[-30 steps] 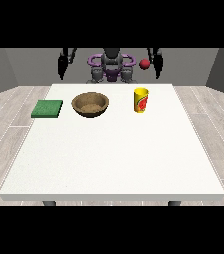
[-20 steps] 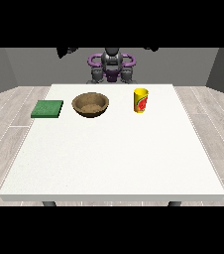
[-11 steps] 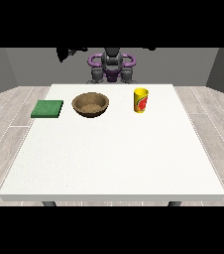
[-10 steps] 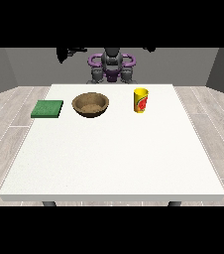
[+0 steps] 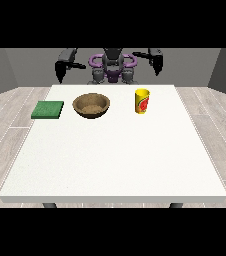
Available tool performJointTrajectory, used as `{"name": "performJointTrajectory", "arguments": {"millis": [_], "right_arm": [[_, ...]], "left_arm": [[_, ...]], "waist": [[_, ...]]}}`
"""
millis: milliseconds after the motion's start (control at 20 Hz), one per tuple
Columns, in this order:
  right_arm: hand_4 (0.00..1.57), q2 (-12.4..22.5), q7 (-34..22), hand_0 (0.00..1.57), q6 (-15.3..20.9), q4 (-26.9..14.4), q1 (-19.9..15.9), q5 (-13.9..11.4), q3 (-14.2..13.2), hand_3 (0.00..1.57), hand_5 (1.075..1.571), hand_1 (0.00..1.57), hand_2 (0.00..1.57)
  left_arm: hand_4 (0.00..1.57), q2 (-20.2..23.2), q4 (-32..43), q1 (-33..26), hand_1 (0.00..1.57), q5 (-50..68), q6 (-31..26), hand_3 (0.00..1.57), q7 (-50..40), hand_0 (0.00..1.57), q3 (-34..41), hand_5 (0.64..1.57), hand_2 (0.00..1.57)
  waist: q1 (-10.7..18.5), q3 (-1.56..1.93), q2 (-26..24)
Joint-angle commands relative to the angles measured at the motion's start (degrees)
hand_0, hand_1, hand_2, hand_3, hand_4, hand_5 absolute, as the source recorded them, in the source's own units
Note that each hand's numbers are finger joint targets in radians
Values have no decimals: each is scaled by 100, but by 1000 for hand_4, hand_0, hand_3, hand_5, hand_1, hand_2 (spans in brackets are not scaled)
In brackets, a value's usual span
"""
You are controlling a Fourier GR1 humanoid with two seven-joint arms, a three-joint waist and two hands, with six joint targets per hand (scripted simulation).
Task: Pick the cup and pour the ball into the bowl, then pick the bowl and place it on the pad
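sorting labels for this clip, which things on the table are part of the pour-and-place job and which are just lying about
Part of the job:
- yellow cup, upright; no ball can be seen from here
- brown bowl
- green pad

Just lying about:
- nothing else lies on the white table; all three things stand apart along its far side

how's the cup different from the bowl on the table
The cup is yellow with a red mark on its side; the bowl is plain brown. The cup stands tall and narrow, the bowl sits low and wide. The cup is toward the view's right, the bowl nearer the middle, beside the green pad. Both stand upright on the white table, apart from each other, and neither is touched by a robot hand.
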State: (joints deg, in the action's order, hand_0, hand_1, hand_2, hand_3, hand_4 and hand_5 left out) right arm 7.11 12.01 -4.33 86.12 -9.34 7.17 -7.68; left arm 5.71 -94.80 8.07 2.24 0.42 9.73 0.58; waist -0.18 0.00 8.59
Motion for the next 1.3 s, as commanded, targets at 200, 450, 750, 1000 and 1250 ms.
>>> {"name": "performJointTrajectory", "arguments": {"millis": [200, 450, 750, 1000, 1250], "right_arm": [[0, 654, 41, 0, -510, -636, -629, 418, -586, 0, 1561, 0, 0], [0, 475, 222, 0, -408, -773, -791, 278, -404, 0, 1562, 0, 0], [0, 873, 1108, 0, -987, -1682, -708, 381, -772, 0, 1563, 0, 0], [0, 1021, 1321, 0, -1218, -1823, -779, 443, -823, 0, 1558, 0, 0], [0, 790, 1154, 0, -1085, -1684, -732, 387, -624, 0, 1559, 0, 0]], "left_arm": [[0, 178, 1469, 541, 0, -168, -67, 0, 917, 0, 431, 1250, 0], [0, 214, 2722, 1137, 0, -200, 57, 0, 1867, 0, 817, 1236, 0], [0, -66, 3277, 1252, 0, -352, 346, 0, 2447, 0, 746, 1249, 0], [0, -128, 4079, 1563, 0, -373, 481, 0, 3055, 0, 887, 1267, 0], [0, 152, 5097, 1805, 0, -220, 319, 0, 3712, 0, 1244, 1219, 0]], "waist": [[-221, 0, 264], [-416, -2, 466], [-359, 0, 598], [-567, -1, 809], [-651, -4, 769]]}}
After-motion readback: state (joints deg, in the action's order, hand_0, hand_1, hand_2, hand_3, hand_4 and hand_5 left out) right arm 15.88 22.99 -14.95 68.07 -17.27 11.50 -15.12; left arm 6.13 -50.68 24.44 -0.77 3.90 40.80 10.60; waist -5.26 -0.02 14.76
